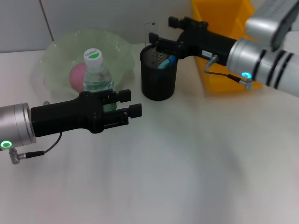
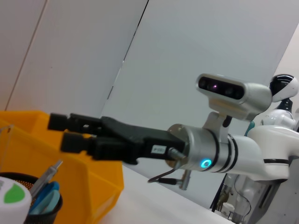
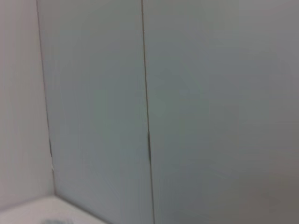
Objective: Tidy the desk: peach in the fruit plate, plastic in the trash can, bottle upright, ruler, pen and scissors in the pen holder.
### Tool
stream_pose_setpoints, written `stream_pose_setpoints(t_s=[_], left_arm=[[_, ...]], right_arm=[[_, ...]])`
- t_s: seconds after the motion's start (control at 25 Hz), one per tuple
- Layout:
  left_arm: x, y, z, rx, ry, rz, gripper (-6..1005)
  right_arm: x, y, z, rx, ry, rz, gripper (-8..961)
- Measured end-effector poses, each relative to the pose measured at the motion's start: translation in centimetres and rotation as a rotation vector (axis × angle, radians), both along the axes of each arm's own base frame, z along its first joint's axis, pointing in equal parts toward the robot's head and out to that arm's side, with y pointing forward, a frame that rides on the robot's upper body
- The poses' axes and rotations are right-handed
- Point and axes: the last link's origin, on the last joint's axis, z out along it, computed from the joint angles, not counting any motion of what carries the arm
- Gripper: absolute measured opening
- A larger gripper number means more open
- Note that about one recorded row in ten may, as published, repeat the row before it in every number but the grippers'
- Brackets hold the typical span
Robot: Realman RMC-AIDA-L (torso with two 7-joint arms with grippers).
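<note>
My right gripper (image 1: pixel 161 35), jaws narrow and empty, hovers above the black mesh pen holder (image 1: pixel 158 74); left gripper (image 1: pixel 132 103) waits narrow beside the upright clear plastic bottle (image 1: pixel 96 72).

A pale green translucent fruit plate (image 1: pixel 60 56) is holding a pink peach (image 1: pixel 77 75), while a clear bottle (image 1: pixel 98 79) is showing a white cap with a green dot and a green-printed label. A black mesh pen holder (image 1: pixel 159 77) is carrying blue-handled scissors (image 1: pixel 167 62). A bright yellow trash can (image 1: pixel 219 18) is standing out against the white desk (image 1: pixel 187 163). Both black grippers, left gripper (image 1: pixel 133 105) and right gripper (image 1: pixel 161 35), are joining silver arms with black bands, each glowing with a green-blue ring light.
</note>
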Motion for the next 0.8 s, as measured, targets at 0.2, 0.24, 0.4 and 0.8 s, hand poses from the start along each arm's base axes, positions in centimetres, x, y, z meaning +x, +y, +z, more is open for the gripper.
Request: stream_pose_setpoints(t_s=[0.2, 0.24, 0.4, 0.8], left_arm=[[-0.1, 0.0, 0.1, 0.000, 0.009, -0.003, 755], [-0.2, -0.1, 0.0, -0.005, 0.015, -0.005, 756], [-0.3, -0.2, -0.1, -0.009, 0.025, -0.013, 761], [-0.9, -0.4, -0.2, 0.005, 0.071, -0.050, 773]], right_arm=[[1.4, -2.2, 2.2, -0.047, 0.072, 0.036, 727], [2.0, -3.4, 3.4, -0.108, 0.100, 0.053, 745], [2.9, -4.5, 5.2, -0.212, 0.117, 0.050, 815], [3.9, -5.0, 6.3, -0.563, -0.037, -0.016, 811]])
